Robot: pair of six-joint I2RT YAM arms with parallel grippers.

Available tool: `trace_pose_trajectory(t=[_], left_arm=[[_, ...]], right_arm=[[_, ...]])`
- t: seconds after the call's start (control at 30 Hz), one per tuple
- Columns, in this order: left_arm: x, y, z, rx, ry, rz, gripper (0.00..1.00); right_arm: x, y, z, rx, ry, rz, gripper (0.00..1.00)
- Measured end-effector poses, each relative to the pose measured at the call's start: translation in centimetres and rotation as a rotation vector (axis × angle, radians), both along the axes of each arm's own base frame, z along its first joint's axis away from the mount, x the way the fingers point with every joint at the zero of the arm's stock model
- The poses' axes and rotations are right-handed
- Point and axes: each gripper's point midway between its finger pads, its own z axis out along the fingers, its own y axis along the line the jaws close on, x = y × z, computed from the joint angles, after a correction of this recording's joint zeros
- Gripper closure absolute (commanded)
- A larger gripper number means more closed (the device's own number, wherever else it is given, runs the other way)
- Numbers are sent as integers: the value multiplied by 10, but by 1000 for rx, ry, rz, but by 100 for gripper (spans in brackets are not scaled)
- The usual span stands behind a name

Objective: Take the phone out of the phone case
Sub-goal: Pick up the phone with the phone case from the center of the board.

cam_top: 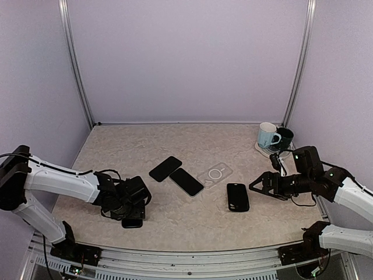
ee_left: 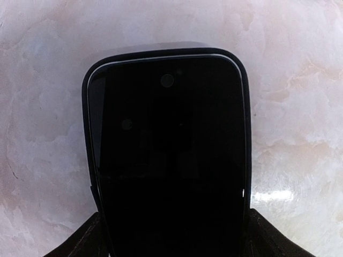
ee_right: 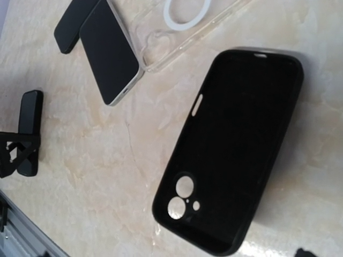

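At 7 o'clock on the table, nearest the bases, we find the left gripper clamped on the phone, with its fingers against both long sides. The phone sits in its black case. At 4 o'clock the right gripper stands open and holds nothing, just beside an empty cover. Farther, near centre, lie a clear cover and a second phone.

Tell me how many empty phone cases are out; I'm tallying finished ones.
2: a clear case mid-table and a black case right of it, by the right pincer. The dark slab left of the bare phone may be a third; cannot tell.
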Motion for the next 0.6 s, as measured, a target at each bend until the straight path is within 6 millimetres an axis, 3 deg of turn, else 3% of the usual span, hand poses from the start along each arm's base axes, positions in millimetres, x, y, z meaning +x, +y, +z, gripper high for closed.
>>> trace_pose_trajectory(t=[0.1, 0.3, 0.47, 0.6], left_arm=[[-1, 0, 1, -5, -23, -15, 34], [-4, -11, 2, 18, -65, -97, 35], [-21, -52, 6, -28, -65, -262, 34], [-37, -104, 25, -107, -101, -440, 34]], right_arm=[[-1, 1, 0, 4, 3, 5, 2], [-2, 3, 0, 16, 7, 13, 2], [-4, 11, 7, 74, 13, 37, 3], [-13, 21, 10, 158, 41, 75, 4]])
